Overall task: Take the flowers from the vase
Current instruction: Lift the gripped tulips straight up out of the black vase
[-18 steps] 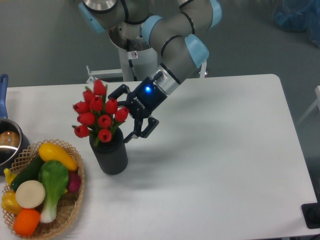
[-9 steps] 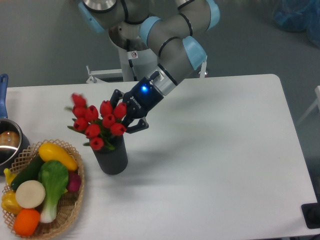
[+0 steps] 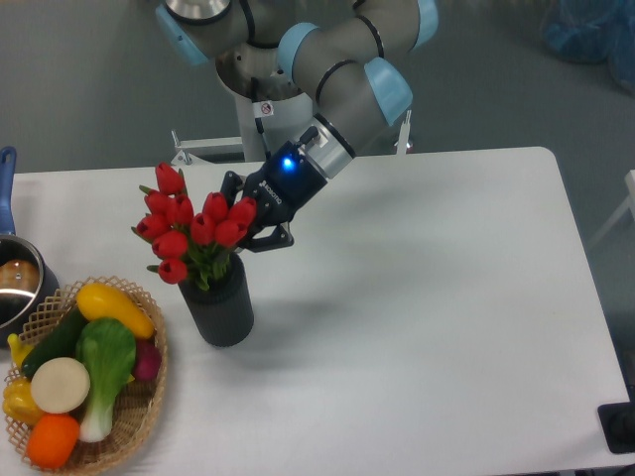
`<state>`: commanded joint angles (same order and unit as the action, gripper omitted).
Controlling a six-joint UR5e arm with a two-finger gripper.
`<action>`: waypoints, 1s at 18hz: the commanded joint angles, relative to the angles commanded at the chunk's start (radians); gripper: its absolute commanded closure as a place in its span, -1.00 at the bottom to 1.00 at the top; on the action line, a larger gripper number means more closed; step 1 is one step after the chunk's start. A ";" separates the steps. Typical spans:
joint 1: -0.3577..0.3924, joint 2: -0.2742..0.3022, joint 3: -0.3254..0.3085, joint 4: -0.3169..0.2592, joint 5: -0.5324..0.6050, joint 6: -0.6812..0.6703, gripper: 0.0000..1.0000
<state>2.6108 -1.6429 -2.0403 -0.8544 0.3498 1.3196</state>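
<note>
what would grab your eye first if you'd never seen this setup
The bunch of red tulips stands out first, standing in the black vase left of the table's middle. Right beside the buds, the gripper reaches in from the right, a blue light on its wrist. At lower left, a wicker basket holds colourful toy vegetables.

Left of the frame's centre, the gripper [image 3: 248, 230] is closing its dark fingers on the flowers [image 3: 193, 230], whose stems are standing in the black vase [image 3: 219, 307]. At lower left, a wicker basket [image 3: 149, 407] is sitting on the white table [image 3: 427, 297].
</note>
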 joint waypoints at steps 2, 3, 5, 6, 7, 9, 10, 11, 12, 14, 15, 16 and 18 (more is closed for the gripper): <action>0.000 0.003 0.023 0.000 -0.011 -0.048 1.00; 0.002 0.003 0.032 0.000 -0.012 -0.066 1.00; 0.003 0.005 0.043 0.000 -0.022 -0.085 1.00; 0.003 0.008 0.046 0.000 -0.025 -0.097 1.00; 0.006 0.017 0.046 0.000 -0.025 -0.114 1.00; 0.018 0.037 0.046 -0.002 -0.026 -0.146 1.00; 0.023 0.041 0.046 -0.002 -0.028 -0.152 1.00; 0.026 0.043 0.046 -0.003 -0.035 -0.155 1.00; 0.026 0.046 0.046 -0.005 -0.040 -0.155 1.00; 0.026 0.051 0.046 -0.008 -0.041 -0.175 1.00; 0.028 0.058 0.046 -0.008 -0.041 -0.196 1.00; 0.029 0.061 0.048 -0.008 -0.043 -0.212 1.00; 0.035 0.064 0.055 -0.008 -0.046 -0.232 1.00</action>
<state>2.6461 -1.5785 -1.9850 -0.8621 0.3037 1.0877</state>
